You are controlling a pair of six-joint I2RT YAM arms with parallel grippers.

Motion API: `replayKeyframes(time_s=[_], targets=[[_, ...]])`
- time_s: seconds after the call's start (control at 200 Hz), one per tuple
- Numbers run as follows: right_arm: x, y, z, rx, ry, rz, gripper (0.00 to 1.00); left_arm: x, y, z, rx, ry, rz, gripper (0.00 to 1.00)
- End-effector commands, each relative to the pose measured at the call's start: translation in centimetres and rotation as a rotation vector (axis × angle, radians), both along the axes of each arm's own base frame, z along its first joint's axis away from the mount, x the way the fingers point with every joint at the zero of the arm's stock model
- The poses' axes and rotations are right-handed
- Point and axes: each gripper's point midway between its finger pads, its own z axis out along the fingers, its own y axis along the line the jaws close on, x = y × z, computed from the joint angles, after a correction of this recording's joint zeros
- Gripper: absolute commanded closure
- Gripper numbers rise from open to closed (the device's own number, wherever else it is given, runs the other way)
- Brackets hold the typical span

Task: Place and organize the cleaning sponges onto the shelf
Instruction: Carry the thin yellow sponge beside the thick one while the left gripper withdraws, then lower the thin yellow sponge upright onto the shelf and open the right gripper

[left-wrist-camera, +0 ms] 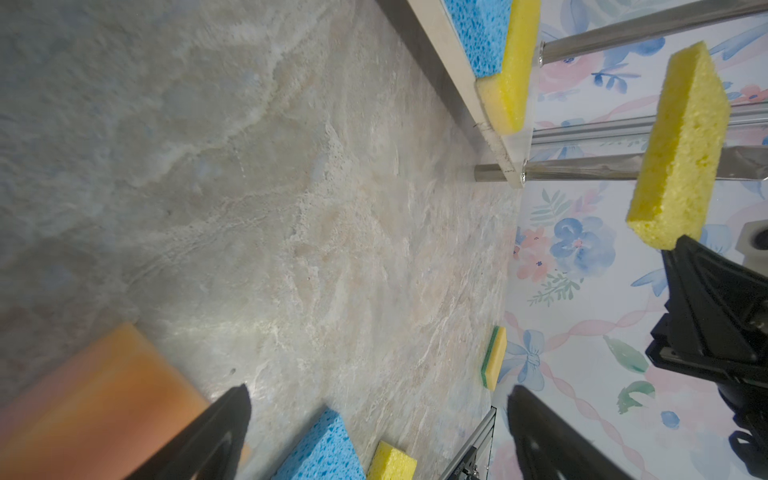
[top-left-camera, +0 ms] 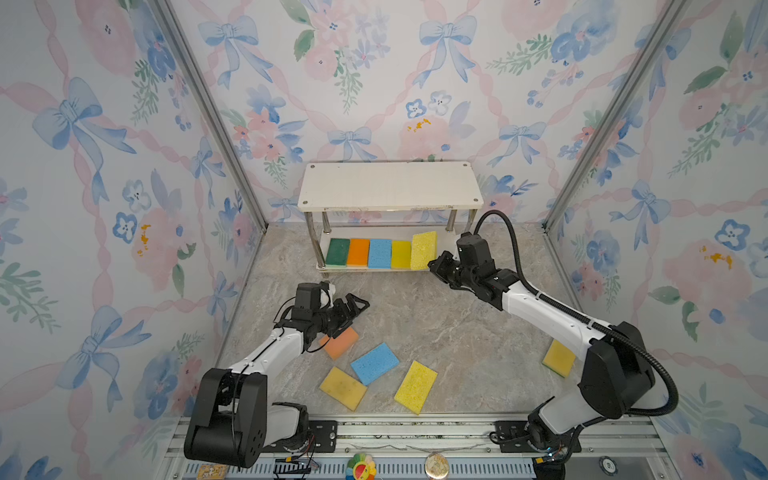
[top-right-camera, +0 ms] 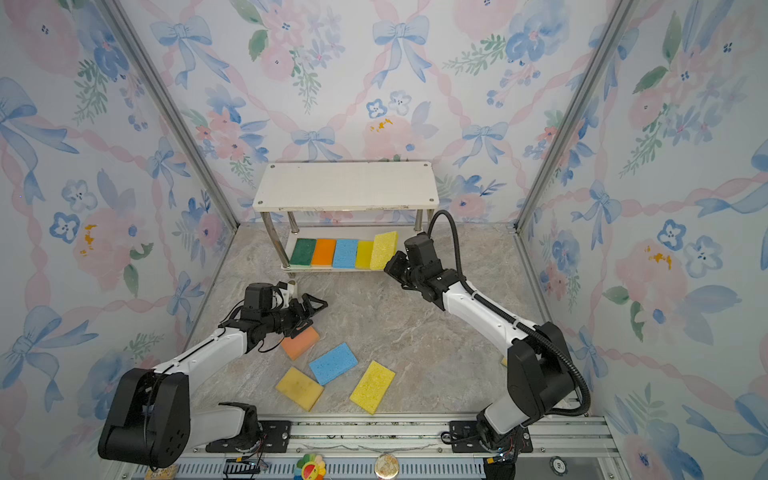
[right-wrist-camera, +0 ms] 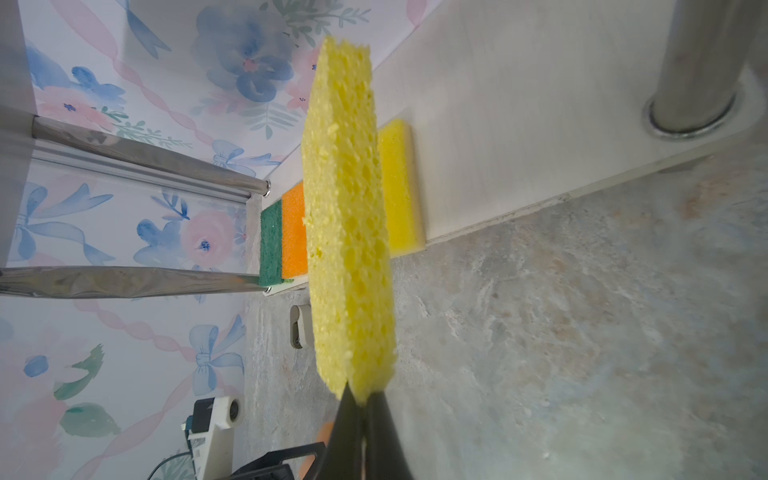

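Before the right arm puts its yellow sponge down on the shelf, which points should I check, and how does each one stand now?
1. Grip: the right tool pinches one end of the yellow sponge: ok.
2. Free place on the lower board, beside the row of four sponges: ok.
3. Yellow sponge lying flat: not ok, it is raised and tilted.
4. Gap to the shelf leg: cannot tell.
5. Left tool open and empty: ok.
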Motion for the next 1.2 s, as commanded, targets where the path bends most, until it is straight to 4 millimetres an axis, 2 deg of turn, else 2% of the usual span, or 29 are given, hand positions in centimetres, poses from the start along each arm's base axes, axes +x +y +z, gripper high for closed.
replayKeyframes(time_s=[0.0,0.125,0.185,0.2,0.65,1.195], targets=[[1.5,-0.9,-0.4,-0.055,-0.021,-0.028,0.99,-0.5,0.6,-0.1,0.041,-0.006,-0.013,0.02],[2.3,-1.1,-1.2,-0.09,-0.028,-0.036,0.99,-1.1,0.9,-1.0,0.049,0.027,-0.01,0.02],[2.5,-1.2,-0.9,-0.105,-0.042,-0.036,0.99,-1.3,1.0,-1.1,0.05,0.033,-0.007,0.02],[2.8,-1.1,-2.1,-0.122,-0.023,-0.032,0.99,-1.3,1.0,-1.2,0.05,0.035,-0.008,0.02],[5.1,-0.7,-4.5,-0.163,-0.006,-0.034,0.99,-1.5,1.2,-1.0,0.043,0.038,-0.009,0.02],[6.4,-0.7,-7.4,-0.18,0.046,-0.029,0.96,-1.6,1.4,-1.4,0.035,0.053,-0.009,0.02]])
